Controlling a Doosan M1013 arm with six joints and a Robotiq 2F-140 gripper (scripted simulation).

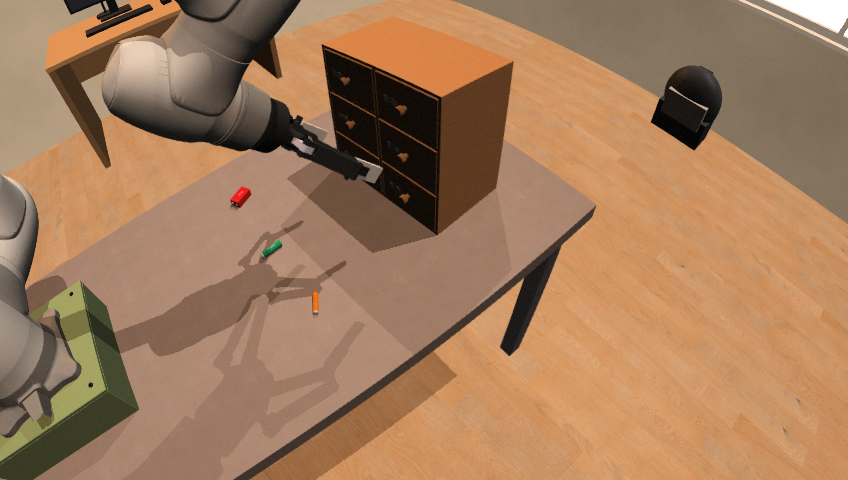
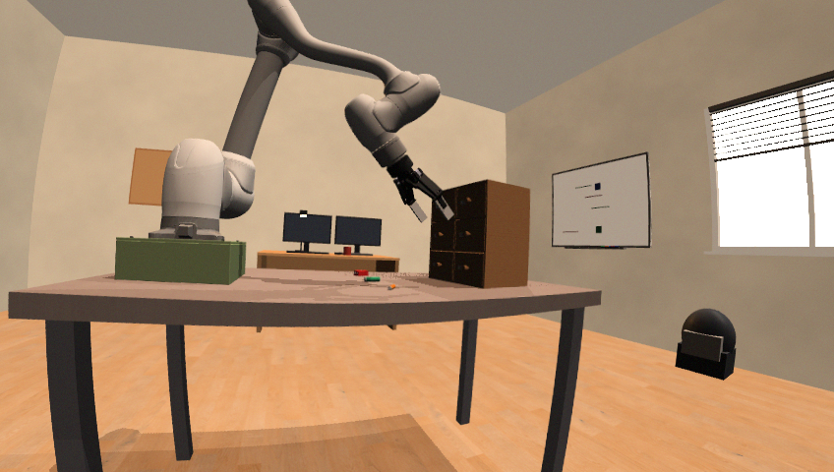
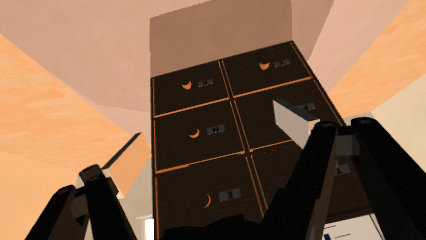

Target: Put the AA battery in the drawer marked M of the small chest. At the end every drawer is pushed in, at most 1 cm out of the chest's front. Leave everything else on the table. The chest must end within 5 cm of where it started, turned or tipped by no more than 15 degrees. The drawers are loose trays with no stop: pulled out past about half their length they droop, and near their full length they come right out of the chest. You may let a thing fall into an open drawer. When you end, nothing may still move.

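Note:
The small wooden chest (image 1: 416, 113) stands at the far side of the table, with six dark drawers in two columns, all pushed in. My gripper (image 1: 357, 169) is open and empty. It hangs in the air just in front of the chest's upper drawers, also in the side view (image 2: 432, 211). In the wrist view the open fingers frame the chest front, with the middle drawer's label, which looks like an M (image 3: 215, 130), between them. A thicker green cylindrical battery (image 1: 271, 248) and a slimmer orange one (image 1: 315, 302) lie on the table, apart from the gripper.
A red block battery (image 1: 240, 195) lies on the table left of the chest. My green base block (image 1: 59, 380) sits at the near left corner. The table's right edge runs close to the chest. A desk with monitors (image 2: 327, 233) stands behind.

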